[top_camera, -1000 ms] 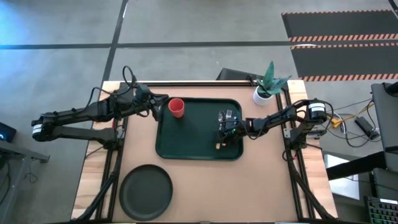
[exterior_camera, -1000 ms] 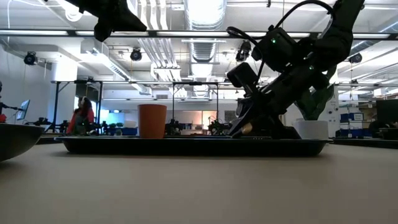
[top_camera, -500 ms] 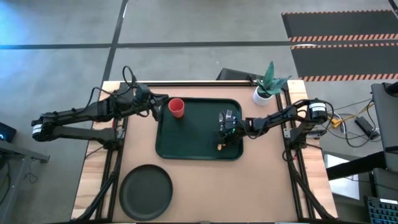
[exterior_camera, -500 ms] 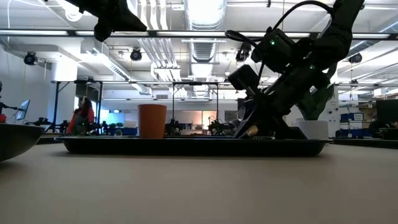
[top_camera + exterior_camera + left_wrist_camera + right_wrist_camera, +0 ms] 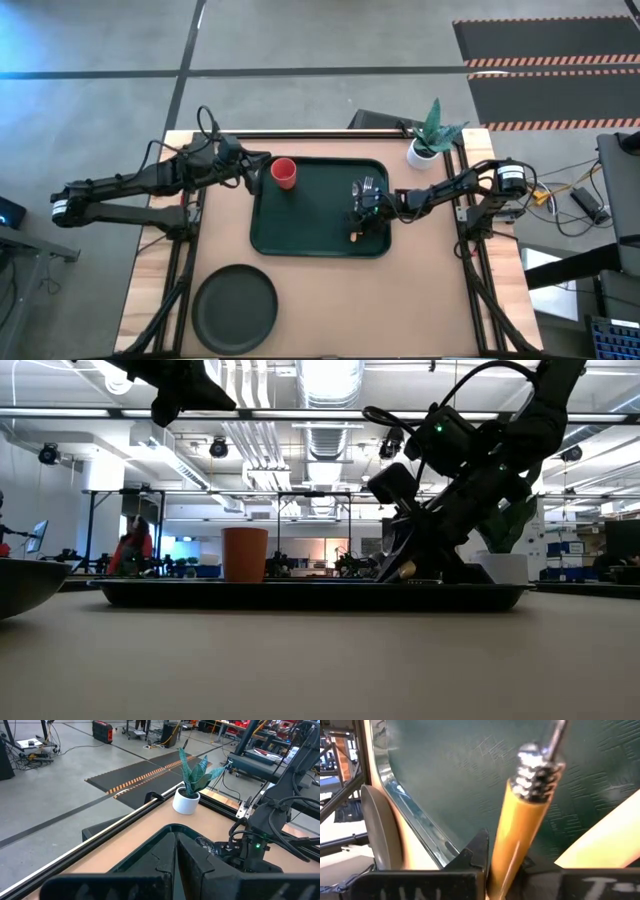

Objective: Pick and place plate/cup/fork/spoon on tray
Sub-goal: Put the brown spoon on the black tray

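At the left of the table point(image 5: 330, 290), the left claw point(image 5: 252, 166) hangs above the tray's rim beside the cup, its fingers pressed together and holding nothing, as the left wrist view shows. The plate point(image 5: 235, 308) lies on the bare table near the front left corner, well apart from the tray point(image 5: 310, 215); it looks stiff and heavier than the other pieces, with a shallow raised rim that seems the only sensible place to pinch, and it would likely tip if lifted by one edge too fast. The cup point(image 5: 284, 173) stands upright inside the tray at its far left corner, light and rigid, best taken by its wall or lip. Farther right, the right claw point(image 5: 358, 226) is down over the tray's near right part, pinching an orange-handled utensil point(image 5: 520, 827) by its handle, its metal neck pointing toward the tray floor; whether this is the fork or the spoon cannot be told, though the spoon's bowl and the fork's tines both show just beyond the claw. Such a slim, smooth handle is probably slippery and may swivel in the grip, so holding it near the middle seems wisest. A second pale orange shape shows beside it in the right wrist view, unclear. A potted plant point(image 5: 428, 140) stands beyond the tray's far right corner.
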Controlling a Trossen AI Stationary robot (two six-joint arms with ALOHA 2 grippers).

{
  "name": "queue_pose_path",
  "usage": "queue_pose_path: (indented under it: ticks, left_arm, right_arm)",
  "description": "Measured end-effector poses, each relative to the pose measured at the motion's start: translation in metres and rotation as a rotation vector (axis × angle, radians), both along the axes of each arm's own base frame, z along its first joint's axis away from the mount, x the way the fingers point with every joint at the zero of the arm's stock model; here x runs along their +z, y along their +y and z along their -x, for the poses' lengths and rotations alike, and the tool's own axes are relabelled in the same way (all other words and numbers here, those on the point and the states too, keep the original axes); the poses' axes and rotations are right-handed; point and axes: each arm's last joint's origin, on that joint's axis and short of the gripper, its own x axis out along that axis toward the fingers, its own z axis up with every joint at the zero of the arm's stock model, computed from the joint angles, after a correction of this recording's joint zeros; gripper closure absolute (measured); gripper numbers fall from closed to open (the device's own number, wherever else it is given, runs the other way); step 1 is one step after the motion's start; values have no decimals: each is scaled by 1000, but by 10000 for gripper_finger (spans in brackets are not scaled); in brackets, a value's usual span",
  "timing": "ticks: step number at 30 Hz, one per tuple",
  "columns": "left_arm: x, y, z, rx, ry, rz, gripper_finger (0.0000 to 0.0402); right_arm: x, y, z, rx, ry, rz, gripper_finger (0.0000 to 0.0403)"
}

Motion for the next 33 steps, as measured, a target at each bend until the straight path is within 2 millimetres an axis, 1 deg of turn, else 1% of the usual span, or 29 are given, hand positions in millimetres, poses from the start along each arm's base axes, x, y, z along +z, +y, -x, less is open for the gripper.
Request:
queue_pose_path:
  ticks: [8, 15, 20, 25, 29, 33]
  left_arm:
    - [0, 0, 0, 0, -1, 0, 402]
    - [0, 0, 0, 0, -1, 1, 402]
    - [0, 0, 0, 1, -7, 2, 402]
    - [1, 0, 0, 0, -8, 1, 402]
    - [1, 0, 0, 0, -10, 0, 402]
    - [1, 0, 0, 0, -10, 0, 402]
  right_arm:
    - [0, 0, 0, 8, -4, 10, 346]
    - [2, 0, -1, -3, -26, 0, 331]
    - [8, 2, -6, -1, -104, -5, 328]
    - [19, 7, -14, 63, -147, 1, 324]
    - [21, 9, -17, 111, -69, 7, 307]
    - [25, 9, -17, 147, 41, 28, 277]
